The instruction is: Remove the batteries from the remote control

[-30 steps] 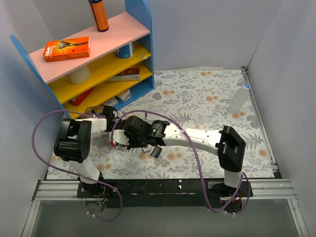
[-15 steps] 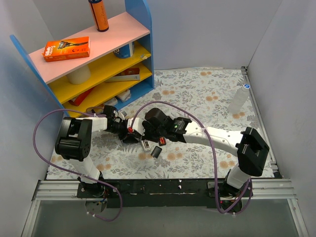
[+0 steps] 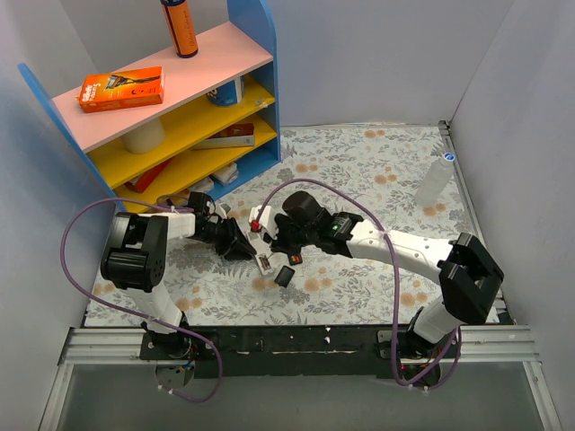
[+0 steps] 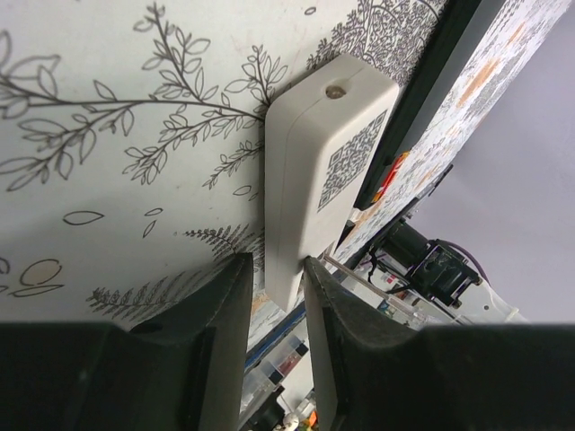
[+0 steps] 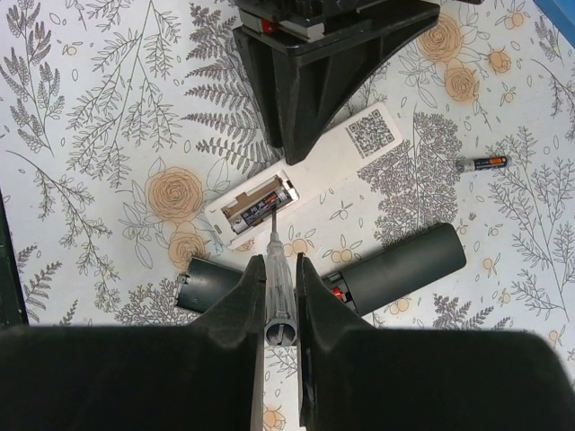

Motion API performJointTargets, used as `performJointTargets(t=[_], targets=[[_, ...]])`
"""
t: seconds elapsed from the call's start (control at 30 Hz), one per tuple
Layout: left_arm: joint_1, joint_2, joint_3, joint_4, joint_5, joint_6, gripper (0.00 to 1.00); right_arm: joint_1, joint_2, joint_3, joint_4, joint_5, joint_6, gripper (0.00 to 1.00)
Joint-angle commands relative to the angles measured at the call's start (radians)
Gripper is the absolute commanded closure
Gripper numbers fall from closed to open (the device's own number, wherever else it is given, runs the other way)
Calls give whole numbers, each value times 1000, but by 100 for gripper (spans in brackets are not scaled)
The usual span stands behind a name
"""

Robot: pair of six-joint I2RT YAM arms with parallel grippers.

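A white remote (image 5: 310, 171) lies on the floral mat with its battery bay open; one battery (image 5: 266, 196) sits inside. My left gripper (image 4: 274, 292) is shut on the remote's middle, and its fingers (image 5: 310, 81) also show in the right wrist view. My right gripper (image 5: 277, 269) is shut on a clear-handled screwdriver (image 5: 277, 296), whose tip touches the battery in the bay. A loose battery (image 5: 481, 163) lies on the mat to the right. In the top view both grippers meet at the remote (image 3: 262, 260).
A black remote (image 5: 400, 268) lies just right of my right fingers. A small black cover piece (image 5: 208, 285) lies to their left, also in the top view (image 3: 284, 276). A blue shelf (image 3: 180, 108) stands back left and a white bottle (image 3: 433, 184) far right.
My right arm has swung to the right, from over the left gripper to beside the white remote's open end. The left gripper has stayed put on the remote.
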Motion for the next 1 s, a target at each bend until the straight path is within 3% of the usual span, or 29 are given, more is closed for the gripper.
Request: performJointTargets(t=[0.0,0.27,0.97], targets=[[-5,26,0,-26,-112,24,73,-52,-13,-67,-21,9,11,99],[-5,32,3,-32,-112,28,75,-135,-20,-108,2,-148,7,99],[-5,16,6,-20,-92,25,75,-146,4,-64,-11,-375,10,99]])
